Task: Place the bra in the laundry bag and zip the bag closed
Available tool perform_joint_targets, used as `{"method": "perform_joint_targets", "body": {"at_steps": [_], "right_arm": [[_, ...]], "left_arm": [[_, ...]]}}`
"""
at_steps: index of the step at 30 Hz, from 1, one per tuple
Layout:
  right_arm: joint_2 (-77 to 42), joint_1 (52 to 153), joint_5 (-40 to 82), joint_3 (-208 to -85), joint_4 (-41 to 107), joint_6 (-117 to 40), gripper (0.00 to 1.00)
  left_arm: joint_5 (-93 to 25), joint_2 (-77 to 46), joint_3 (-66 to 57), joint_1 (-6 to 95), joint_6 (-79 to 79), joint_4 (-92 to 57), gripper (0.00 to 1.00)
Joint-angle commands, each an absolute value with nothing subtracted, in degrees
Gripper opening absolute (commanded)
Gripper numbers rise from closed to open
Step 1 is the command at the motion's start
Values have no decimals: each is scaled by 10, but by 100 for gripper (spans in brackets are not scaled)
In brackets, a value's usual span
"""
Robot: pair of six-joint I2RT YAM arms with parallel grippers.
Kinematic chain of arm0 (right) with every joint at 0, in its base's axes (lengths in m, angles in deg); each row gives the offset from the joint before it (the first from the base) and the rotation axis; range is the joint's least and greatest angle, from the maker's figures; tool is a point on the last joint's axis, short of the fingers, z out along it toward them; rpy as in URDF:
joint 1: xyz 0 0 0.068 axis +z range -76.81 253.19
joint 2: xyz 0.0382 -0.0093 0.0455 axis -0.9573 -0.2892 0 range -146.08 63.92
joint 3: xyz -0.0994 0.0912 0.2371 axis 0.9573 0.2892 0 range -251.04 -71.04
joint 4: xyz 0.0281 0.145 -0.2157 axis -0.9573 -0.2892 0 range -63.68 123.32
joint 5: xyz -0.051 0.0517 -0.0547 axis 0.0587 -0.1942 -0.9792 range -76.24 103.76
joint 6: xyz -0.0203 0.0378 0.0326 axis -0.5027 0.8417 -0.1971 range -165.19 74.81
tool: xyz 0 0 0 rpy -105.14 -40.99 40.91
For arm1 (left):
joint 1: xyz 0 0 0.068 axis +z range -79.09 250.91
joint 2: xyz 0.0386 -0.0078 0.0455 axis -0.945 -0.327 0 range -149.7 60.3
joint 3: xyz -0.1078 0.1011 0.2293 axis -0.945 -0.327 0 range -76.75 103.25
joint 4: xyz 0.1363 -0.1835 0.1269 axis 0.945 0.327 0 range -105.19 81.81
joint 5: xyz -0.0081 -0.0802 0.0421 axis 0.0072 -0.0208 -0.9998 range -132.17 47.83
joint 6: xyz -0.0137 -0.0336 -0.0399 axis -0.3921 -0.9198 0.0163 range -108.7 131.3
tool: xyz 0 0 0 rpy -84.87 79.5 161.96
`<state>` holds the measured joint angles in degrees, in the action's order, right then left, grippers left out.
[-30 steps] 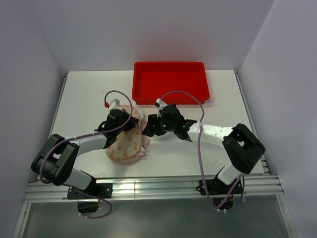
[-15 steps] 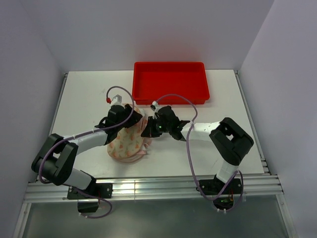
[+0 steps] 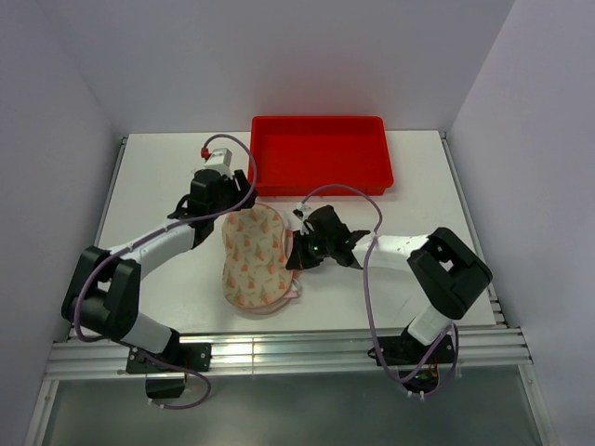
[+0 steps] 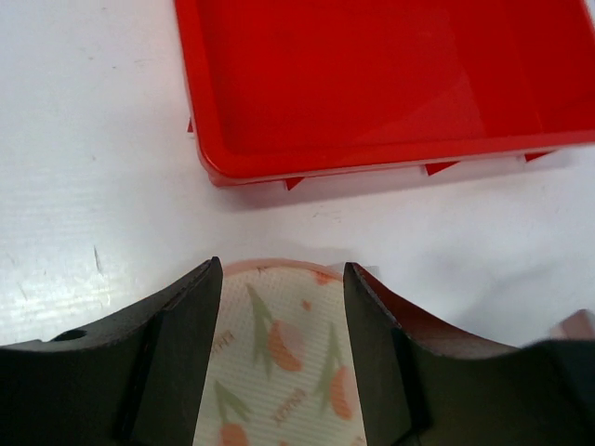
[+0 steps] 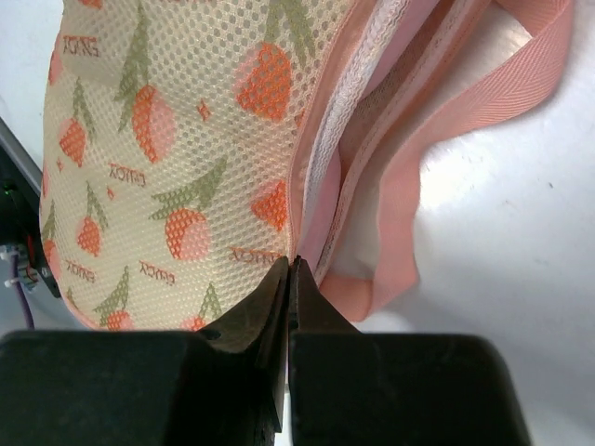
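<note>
The laundry bag (image 3: 256, 255), a cream mesh pouch with orange fruit prints, lies flat and lengthwise on the white table. My left gripper (image 3: 237, 206) is open over the bag's far end, and that end (image 4: 279, 353) shows between its fingers (image 4: 181, 362). My right gripper (image 3: 296, 255) is at the bag's right side, shut with its tips pinching the pink zip edging (image 5: 299, 200). The zip gapes there, showing pale pink and white layers (image 5: 372, 121) inside. I cannot make out the bra as such. The pink loop handle (image 5: 521, 65) lies on the table.
A red plastic tray (image 3: 256, 158) stands at the back, just beyond the bag's far end, its near rim (image 4: 372, 163) close ahead of my left fingers. White walls close in the table on three sides.
My left gripper opened, let go of the bag and moved back toward the tray. My right gripper shut on the bag's edge. The bag shifted right and now lies flattened out.
</note>
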<state>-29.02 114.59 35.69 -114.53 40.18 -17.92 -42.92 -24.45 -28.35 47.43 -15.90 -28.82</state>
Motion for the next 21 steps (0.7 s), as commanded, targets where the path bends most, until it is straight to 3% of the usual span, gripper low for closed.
{"method": "perform_joint_targets", "body": {"at_steps": [1, 7, 16, 19, 21], "right_arm": [[-253, 1139, 356, -1137, 384, -203, 0], [-222, 1138, 356, -1104, 393, -201, 0], [-197, 1138, 357, -1073, 401, -202, 0], [-195, 1134, 349, -1072, 402, -201, 0], [-196, 1132, 347, -1073, 401, -199, 0]], "left_arm": [[-308, -289, -249, 496, -60, -321, 61], [-186, -364, -231, 545, -57, -348, 64], [-188, -414, -223, 561, -73, -363, 70], [-148, -424, -230, 565, -97, -383, 65], [-128, -419, -259, 571, -135, -422, 54]]}}
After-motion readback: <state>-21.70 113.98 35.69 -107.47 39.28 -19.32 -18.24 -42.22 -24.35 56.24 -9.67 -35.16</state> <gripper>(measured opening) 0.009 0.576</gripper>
